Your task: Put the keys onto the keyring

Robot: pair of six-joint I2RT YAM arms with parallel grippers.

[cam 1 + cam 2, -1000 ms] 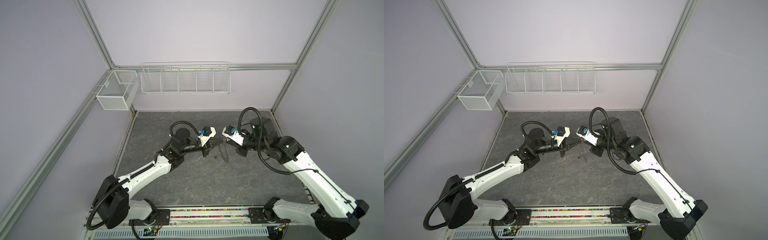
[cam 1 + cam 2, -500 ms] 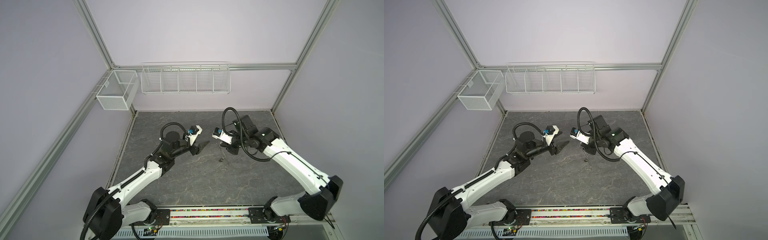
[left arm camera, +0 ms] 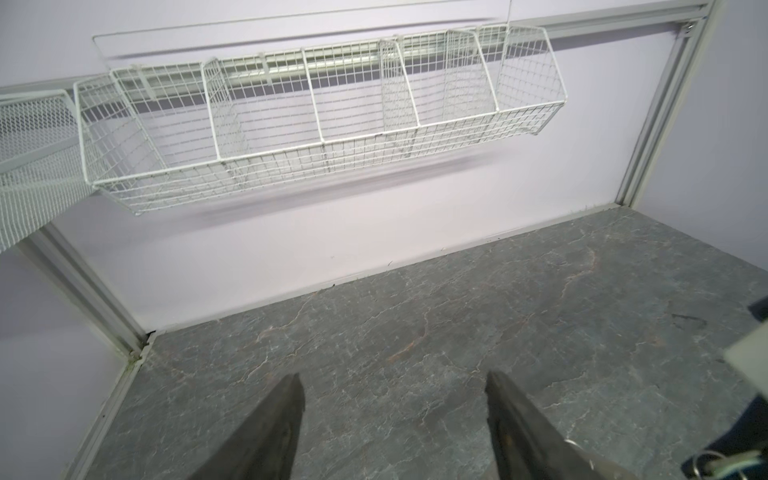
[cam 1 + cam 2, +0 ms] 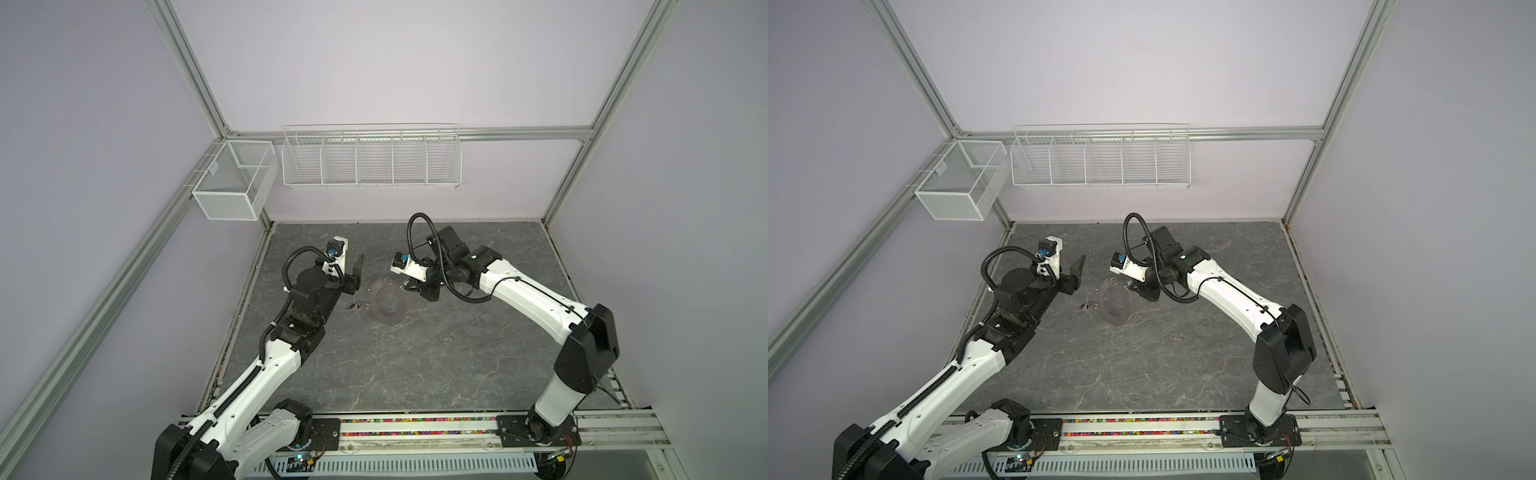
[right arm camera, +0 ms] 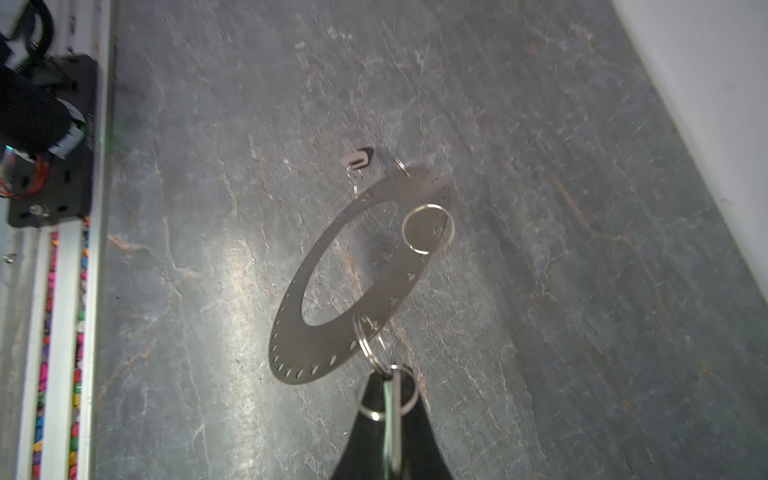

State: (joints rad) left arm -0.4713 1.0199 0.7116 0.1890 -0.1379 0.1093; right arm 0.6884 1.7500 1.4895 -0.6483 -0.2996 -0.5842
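over the counter (image 4: 415,374), right claw (image 5: 390,382) pinches a key (image 5: 392,415) linked to the keyring (image 5: 328,349); left claw (image 3: 392,386) spread, empty.

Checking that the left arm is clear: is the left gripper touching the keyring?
Apart. In both top views bare tabletop shows between the open left gripper and the keyring. The left wrist view shows its jaws empty.

Your left tool (image 3: 393,376) shows two dark fingers (image 3: 270,432) standing well apart, with only bare grey counter (image 3: 415,311) between them. On the far wall hangs a white wire basket (image 3: 316,124) split into compartments, with a mesh basket (image 3: 33,166) just beside it. Off to the right, a small split ring (image 3: 702,467) shows, blurred.
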